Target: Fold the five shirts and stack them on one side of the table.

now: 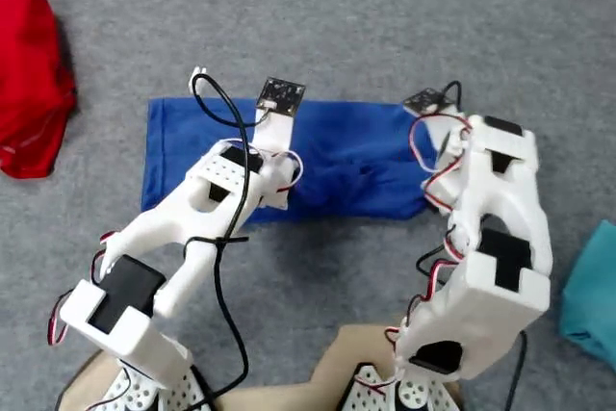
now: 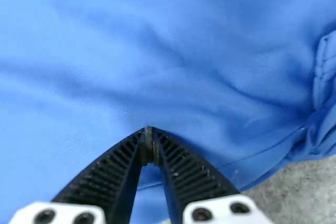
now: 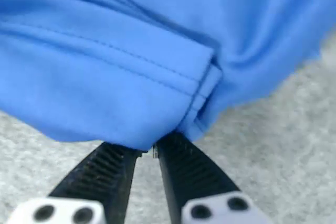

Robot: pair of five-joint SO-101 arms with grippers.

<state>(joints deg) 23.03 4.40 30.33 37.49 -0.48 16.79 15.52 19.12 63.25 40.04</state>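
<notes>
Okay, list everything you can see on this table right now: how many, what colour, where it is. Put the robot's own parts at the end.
blue fabric shirt: one, blue, partly folded, spread across the middle of the table.
red fabric shirt: one, red, bunched at the table's far left edge in the high view.
teal cloth bundle: one, teal, at the right edge of the high view, partly cut off.
grey table cover: one, grey, under everything.
tan flat board: one, tan, at the near edge by the arm bases.
left gripper: one, black fingers on a white arm, shut, tips against the blue fabric.
right gripper: one, black fingers on a white arm, shut on the blue shirt's hemmed edge.
</notes>
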